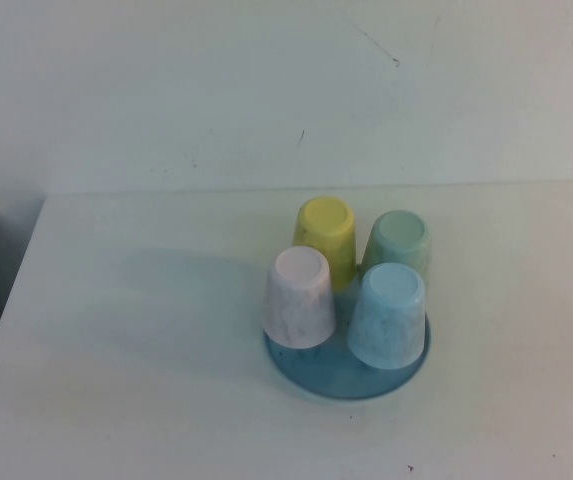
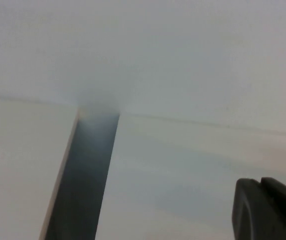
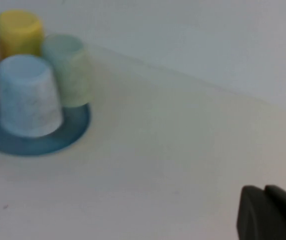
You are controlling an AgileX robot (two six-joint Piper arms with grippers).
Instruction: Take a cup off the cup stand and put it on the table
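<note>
The light-blue speckled cup (image 1: 387,315) stands upside down on the front right of the round blue cup stand (image 1: 346,378), about mid-table. It also shows in the right wrist view (image 3: 28,95), on the stand (image 3: 68,132). The stand's pegs are hidden under the cups. Neither arm shows in the high view. My right gripper (image 3: 264,189) is shut and empty, well above the white table (image 1: 146,380), well away from the stand. My left gripper (image 2: 260,181) is shut and empty above the table near its left edge.
Three other upturned cups share the stand: pink (image 1: 300,297) front left, yellow (image 1: 327,238) back left, mint green (image 1: 398,243) back right. A dark gap (image 2: 85,175) runs along the table's left edge beside another white surface. A white wall stands behind.
</note>
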